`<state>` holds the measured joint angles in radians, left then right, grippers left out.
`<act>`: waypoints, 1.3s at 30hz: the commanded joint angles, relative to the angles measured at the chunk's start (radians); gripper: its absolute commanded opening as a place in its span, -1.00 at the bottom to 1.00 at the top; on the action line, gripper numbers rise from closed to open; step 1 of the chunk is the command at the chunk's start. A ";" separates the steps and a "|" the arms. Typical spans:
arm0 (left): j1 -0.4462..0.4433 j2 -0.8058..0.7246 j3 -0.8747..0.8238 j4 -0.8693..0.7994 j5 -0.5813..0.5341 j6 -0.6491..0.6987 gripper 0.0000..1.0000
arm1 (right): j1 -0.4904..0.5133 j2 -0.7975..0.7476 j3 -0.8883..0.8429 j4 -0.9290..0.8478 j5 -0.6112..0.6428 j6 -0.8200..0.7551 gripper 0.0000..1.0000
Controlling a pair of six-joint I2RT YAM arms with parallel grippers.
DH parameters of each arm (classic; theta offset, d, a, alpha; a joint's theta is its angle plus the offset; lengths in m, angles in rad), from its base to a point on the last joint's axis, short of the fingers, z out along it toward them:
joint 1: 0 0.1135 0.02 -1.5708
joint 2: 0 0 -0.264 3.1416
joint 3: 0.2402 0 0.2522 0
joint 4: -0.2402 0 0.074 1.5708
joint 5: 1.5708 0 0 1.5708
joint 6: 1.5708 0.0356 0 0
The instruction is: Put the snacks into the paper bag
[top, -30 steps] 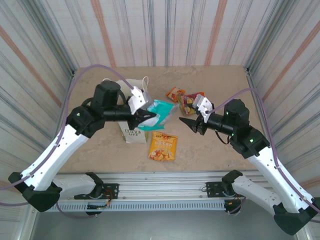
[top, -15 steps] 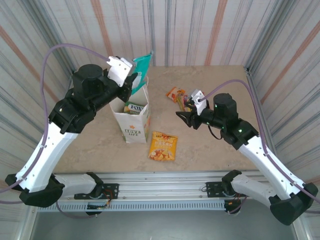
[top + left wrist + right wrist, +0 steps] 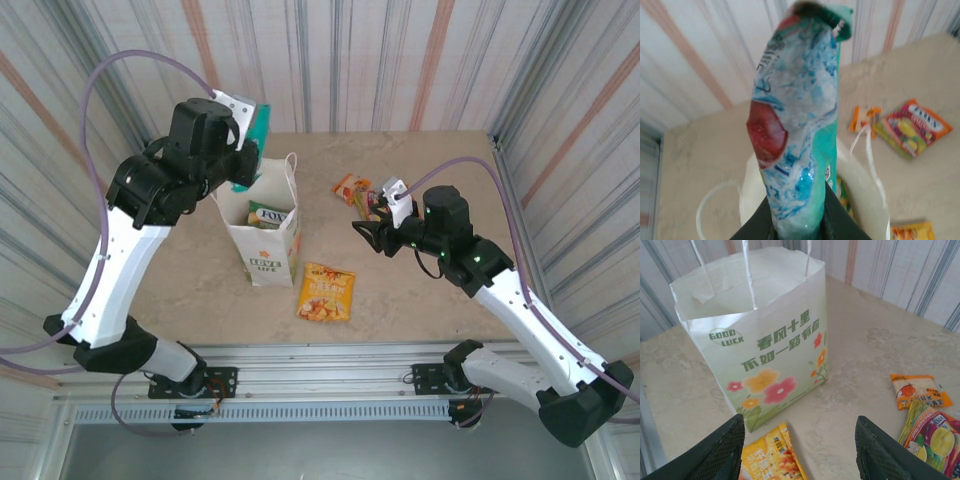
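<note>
While the left claw point(image 3: 250, 150) is up over the back left of the bag point(image 3: 268, 258), it is clenched on the teal packet point(image 3: 259, 132). In the wrist view the claw point(image 3: 797, 227) pinches one end of the packet point(image 3: 795, 125), and the rest stands out beyond the jaws with the bag's open mouth point(image 3: 860, 170) behind it. Packet is not in the bag.

Bag: upright on the desk point(image 3: 430, 160), mouth open, handles up. One green packet point(image 3: 266, 213) lies inside.

Right claw point(image 3: 366, 232): released, jaws well apart, nothing between them. It hangs above the desk to the right of the bag and faces it; the flowered side point(image 3: 770, 350) shows between its fingers point(image 3: 715, 455).

Loose on the desk:
- yellow packet point(image 3: 326, 292), flat, just in front of the bag's right corner, also at the left finger point(image 3: 771, 456).
- orange packet point(image 3: 350, 187), right of the bag, toward the back.
- red-green packet point(image 3: 376, 203), just beside the orange one point(image 3: 919, 390), partly under the right claw; cannot tell if they touch.
</note>
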<state>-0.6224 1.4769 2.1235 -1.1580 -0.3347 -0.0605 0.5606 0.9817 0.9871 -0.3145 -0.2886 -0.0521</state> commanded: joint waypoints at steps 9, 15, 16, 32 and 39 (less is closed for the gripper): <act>0.117 0.120 0.010 -0.292 0.258 -0.134 -1.00 | -0.022 0.044 -0.007 -0.005 0.001 0.058 0.20; 0.130 0.170 0.015 -0.334 0.368 -0.137 -1.00 | -0.034 0.046 -0.008 -0.024 -0.006 0.081 0.18; 0.131 0.178 0.027 -0.358 0.381 -0.139 -1.00 | -0.036 0.045 -0.010 -0.026 -0.006 0.081 0.19; 0.182 0.250 0.008 -0.322 0.346 -0.158 -0.99 | -0.067 0.087 -0.026 0.007 -0.026 0.120 0.19; 0.200 0.314 0.017 -0.321 0.378 -0.148 -0.86 | -0.068 0.098 -0.033 0.011 -0.027 0.126 0.20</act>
<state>-0.4271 1.7870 2.1315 -1.4902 0.0185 -0.2073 0.4969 1.0721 0.9619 -0.3138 -0.2924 0.0494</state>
